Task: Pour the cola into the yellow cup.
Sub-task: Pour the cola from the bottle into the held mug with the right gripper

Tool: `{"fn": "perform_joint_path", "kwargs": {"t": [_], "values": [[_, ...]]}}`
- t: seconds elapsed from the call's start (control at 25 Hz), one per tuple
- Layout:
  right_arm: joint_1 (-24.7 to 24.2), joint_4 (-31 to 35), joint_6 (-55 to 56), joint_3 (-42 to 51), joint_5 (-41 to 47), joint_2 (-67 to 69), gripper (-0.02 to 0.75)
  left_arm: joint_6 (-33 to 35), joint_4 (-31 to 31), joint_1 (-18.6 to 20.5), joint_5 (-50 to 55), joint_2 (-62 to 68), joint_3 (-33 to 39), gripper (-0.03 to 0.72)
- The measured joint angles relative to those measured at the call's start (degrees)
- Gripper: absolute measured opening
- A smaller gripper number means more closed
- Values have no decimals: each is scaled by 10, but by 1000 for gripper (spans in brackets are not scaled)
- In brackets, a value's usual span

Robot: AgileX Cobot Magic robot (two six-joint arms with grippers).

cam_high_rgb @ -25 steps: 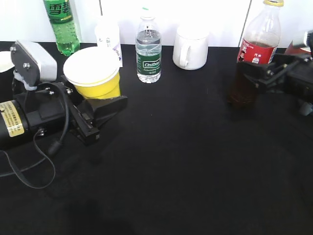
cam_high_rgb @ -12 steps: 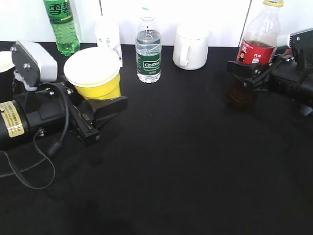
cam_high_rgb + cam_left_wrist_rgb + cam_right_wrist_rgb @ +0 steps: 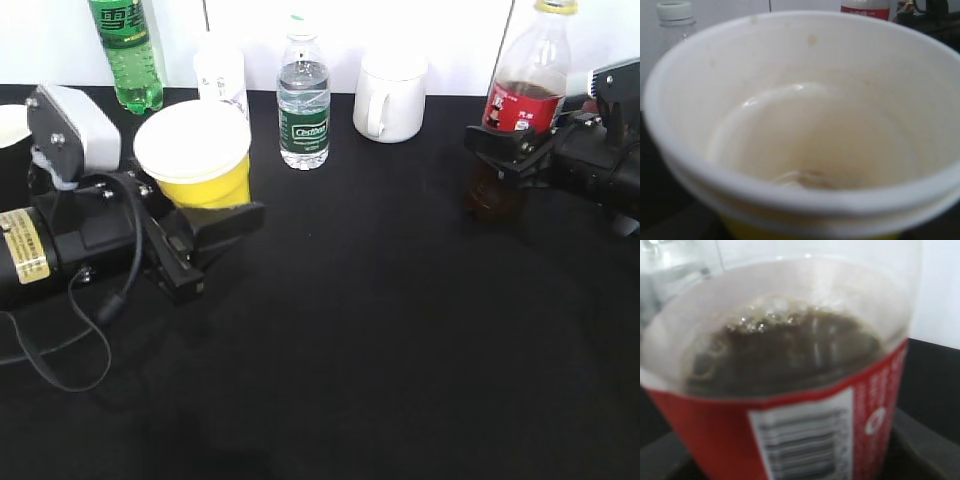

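Observation:
The yellow cup (image 3: 200, 160), white inside and empty, sits between the jaws of my left gripper (image 3: 205, 215) at the left, held well above the black table. It fills the left wrist view (image 3: 805, 130). The cola bottle (image 3: 525, 95) with red label and yellow cap stands upright at the right, held round its lower body by my right gripper (image 3: 505, 160). The right wrist view shows its red label and dark liquid (image 3: 790, 390) close up. The cup and the bottle are far apart.
Along the back wall stand a green soda bottle (image 3: 125, 50), a white bottle (image 3: 222, 72), a small water bottle with green label (image 3: 303, 100) and a white handled mug (image 3: 390, 95). A white cup edge (image 3: 10, 120) shows at far left. The black table (image 3: 380, 330) lies between the arms.
My right gripper with the cola has moved left over the second. My left gripper with the yellow cup has shifted slightly right.

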Motion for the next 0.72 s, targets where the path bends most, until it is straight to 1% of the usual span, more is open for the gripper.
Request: {"fn": "perform_joint_path", "kwargs": {"t": [0.08, 0.16, 0.2, 0.28, 0.36, 0.48, 0.56, 0.64, 0.72], "values": [[0, -36, 1, 1, 11, -39, 501, -20, 10, 0, 0, 2, -6, 447], [0, -66, 3, 1, 15, -72, 501, -51, 41, -6, 0, 18, -32, 447], [0, -76, 3, 1, 15, -85, 501, -58, 44, -22, 4, 28, -46, 447], [0, -90, -2, 1, 16, -106, 501, -60, 49, -67, 33, 54, -92, 447], [0, -100, -62, 1, 16, -109, 501, -62, 48, -109, 43, 92, -147, 447], [0, -101, -135, 1, 15, -109, 501, -70, 48, -151, 71, 142, -212, 447], [0, -101, -225, 1, -1, -109, 501, -72, 49, -169, 86, 162, -247, 447], [0, -91, -316, 1, -14, -109, 501, -73, 49, -180, 98, 167, -263, 447], [0, -39, -392, 1, -16, -109, 501, -75, 49, -181, 103, 169, -263, 447]]}}
